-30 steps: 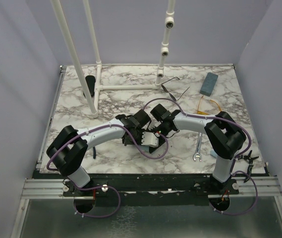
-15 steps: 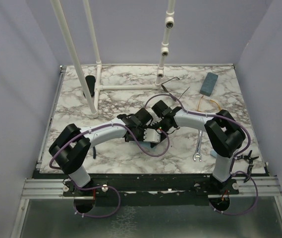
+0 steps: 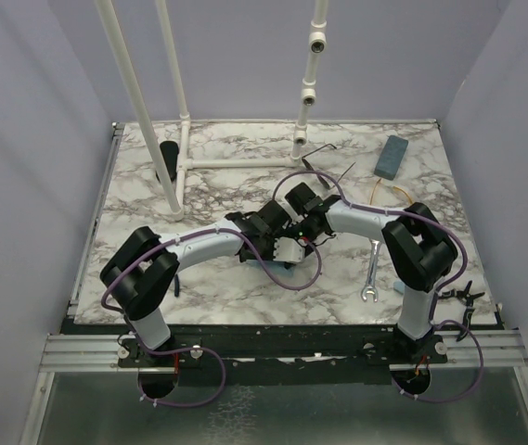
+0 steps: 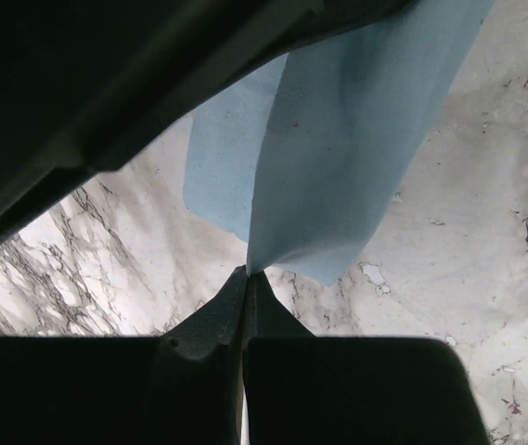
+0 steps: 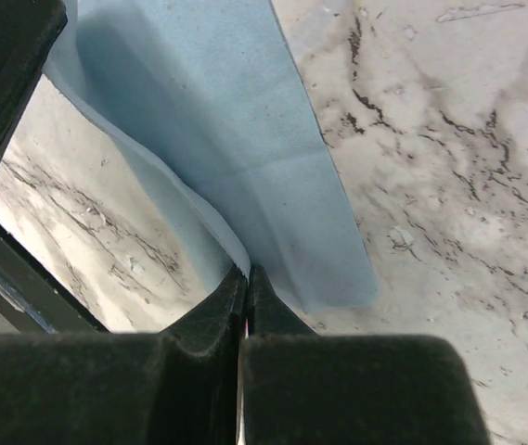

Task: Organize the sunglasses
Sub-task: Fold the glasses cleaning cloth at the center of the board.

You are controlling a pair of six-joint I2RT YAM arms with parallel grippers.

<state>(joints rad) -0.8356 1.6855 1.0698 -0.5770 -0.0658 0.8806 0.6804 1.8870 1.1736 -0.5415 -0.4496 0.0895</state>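
Jaws clamped tight on left gripper, pinching lower edge of light-blue cloth; cloth hangs above marble table.

Right wrist: right gripper also closed, nipping fold of cloth.

Top view: both arms meet mid-table. Wire-frame sunglasses lie beyond them, far side. Yellow-orange sunglasses just beyond right arm, near blue-grey case. Wrench near right base.
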